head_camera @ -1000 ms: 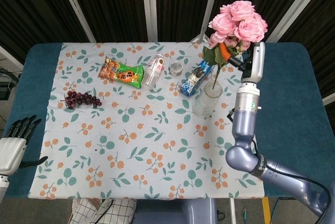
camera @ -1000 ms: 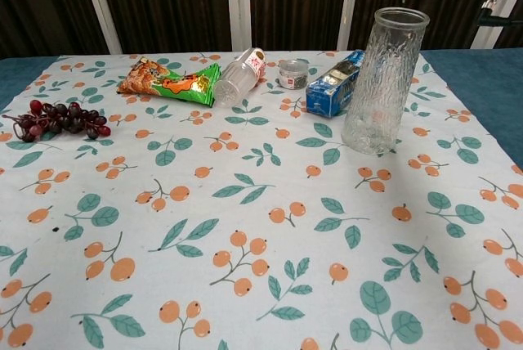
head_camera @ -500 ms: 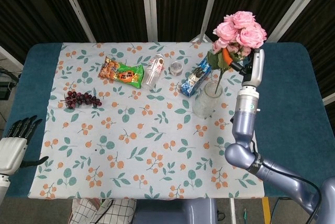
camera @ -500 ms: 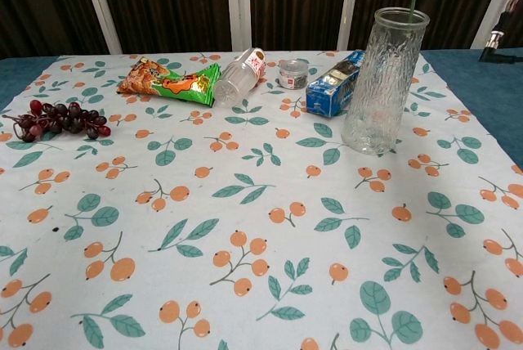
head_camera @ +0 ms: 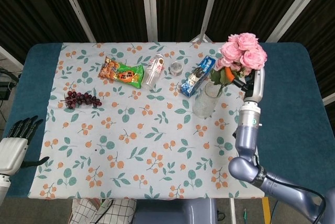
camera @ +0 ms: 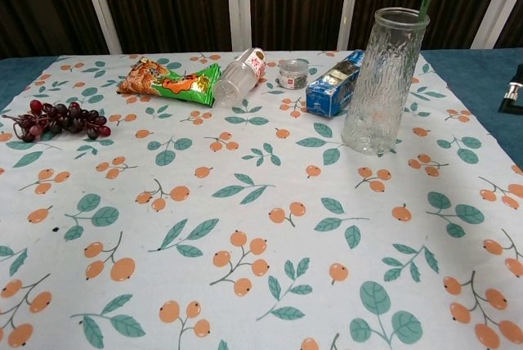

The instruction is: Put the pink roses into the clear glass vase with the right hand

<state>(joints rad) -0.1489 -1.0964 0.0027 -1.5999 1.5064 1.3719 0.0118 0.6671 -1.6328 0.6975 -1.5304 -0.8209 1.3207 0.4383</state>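
Grasping the pink rose bouquet (head_camera: 242, 51), your right hand (head_camera: 242, 80) has its stems entering the clear ribbed glass vase (head_camera: 205, 99); lowering and release remain.

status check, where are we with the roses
Right robot hand holds the pink roses, stem tip at the glass vase mouth, not yet seated. Left robot hand open, idle off the cloth. Blue box right behind the vase.

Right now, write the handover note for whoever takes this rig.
Right hand: holds the roses by the stems, above and just right of the vase. Left hand: open, idle at the table's left edge.
Vase stands upright on the cloth beside the blue box.
Done: roses lifted; stem tip at the vase mouth, seemingly just inside.
Left: lower the stems fully in, then release.
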